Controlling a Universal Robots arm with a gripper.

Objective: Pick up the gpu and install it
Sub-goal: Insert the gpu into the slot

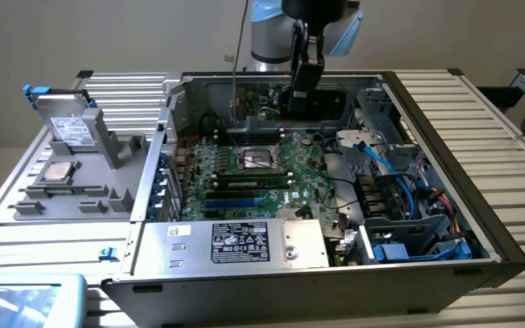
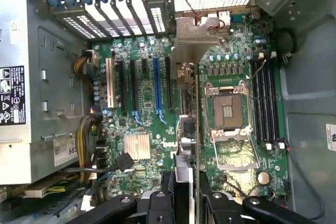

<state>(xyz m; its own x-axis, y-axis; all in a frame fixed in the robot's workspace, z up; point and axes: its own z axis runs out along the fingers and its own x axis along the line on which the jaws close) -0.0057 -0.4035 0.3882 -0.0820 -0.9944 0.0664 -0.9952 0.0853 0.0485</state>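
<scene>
Just beside the gripped gpu: CPU socket, blue slot.

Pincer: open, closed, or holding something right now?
Pincer: closed on the gpu, which it holds edge-on over the motherboard.

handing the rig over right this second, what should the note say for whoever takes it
Gripper: shut on the gpu, card held edge-on between the fingers.
Gpu: in the air above the motherboard, inside the open case.
Done: gpu picked up and over the board.
Left: not seated yet; the blue expansion slot and its neighbours stand empty.
</scene>
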